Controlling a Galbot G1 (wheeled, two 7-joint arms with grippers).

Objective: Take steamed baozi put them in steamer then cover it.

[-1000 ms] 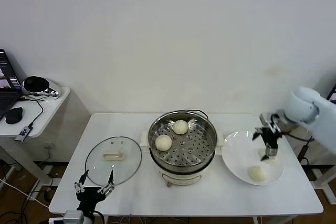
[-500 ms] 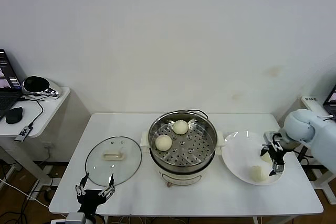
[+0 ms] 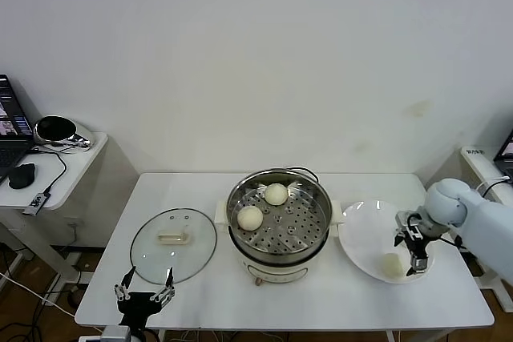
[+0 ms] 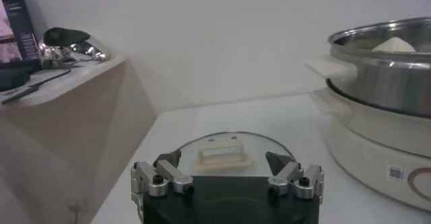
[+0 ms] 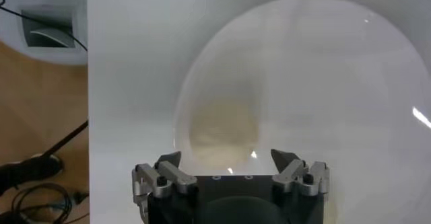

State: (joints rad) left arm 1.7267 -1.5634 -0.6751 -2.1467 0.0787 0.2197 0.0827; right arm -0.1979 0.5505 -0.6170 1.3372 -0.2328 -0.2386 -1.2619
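Observation:
The steamer stands mid-table with two steamed baozi on its perforated tray. A third baozi lies on the white plate at the right. I cannot see a fourth; it may be hidden behind my right arm. My right gripper is open, low over the plate, just right of that baozi. In the right wrist view the baozi lies just ahead of the open right gripper, on the plate. My left gripper is open and idle by the table's front left edge.
The glass lid with its cream handle lies flat left of the steamer, and shows ahead of the left gripper in the left wrist view. A side table with a laptop, a mouse and cables stands at the far left.
My right gripper has come down from above the plate's far right side to low over the plate beside the front baozi. My left gripper has sunk slightly.

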